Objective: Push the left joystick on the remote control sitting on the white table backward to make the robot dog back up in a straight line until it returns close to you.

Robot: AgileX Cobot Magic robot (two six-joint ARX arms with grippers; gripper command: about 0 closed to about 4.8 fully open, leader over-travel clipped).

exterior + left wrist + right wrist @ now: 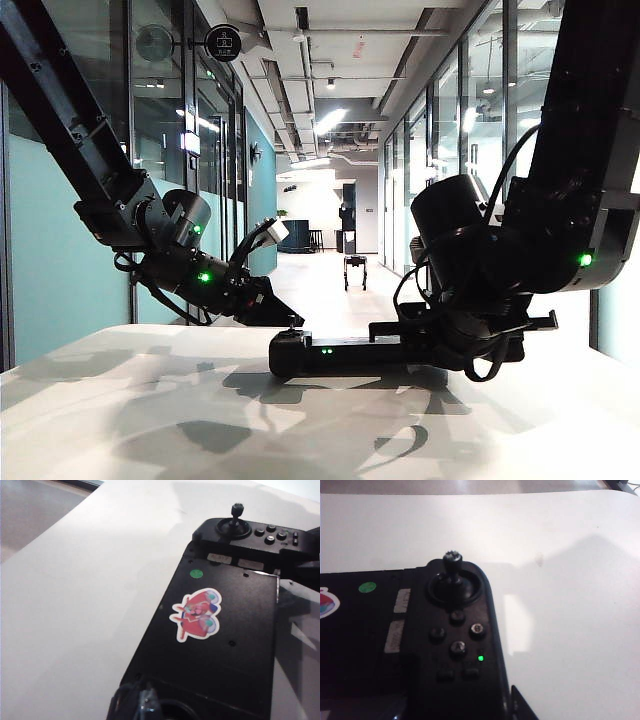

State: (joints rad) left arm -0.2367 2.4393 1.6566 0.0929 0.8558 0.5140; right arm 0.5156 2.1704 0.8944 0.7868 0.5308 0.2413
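1. Stretching away behind the rig in the exterior view, a glass-walled corridor is running to a bright far end, where the robot dog (355, 271) is standing small and well apart from the white surface (150, 410). The remote control (385, 355) is lying flat on that surface near the middle. The left pincer (283, 312) is reaching in just beside the remote's left end, close to the left joystick (292, 322), which is poking up there; whether they are touching cannot be told, but the jaws are together. The right pincer (455, 340) is sitting over the remote's right part, its jaws hidden by the arm.
2. Looking down from the left wrist view, the remote's flat black middle is carrying a red sticker (197, 615) and a green dot (196, 573); a thumbstick (236, 511) is standing upright at the far end. The left pincer's fingers are not showing.
3. Showing in the right wrist view, a thumbstick (452, 562) is rising above round buttons (458, 647) and a green light (480, 658). The right pincer is partly open.
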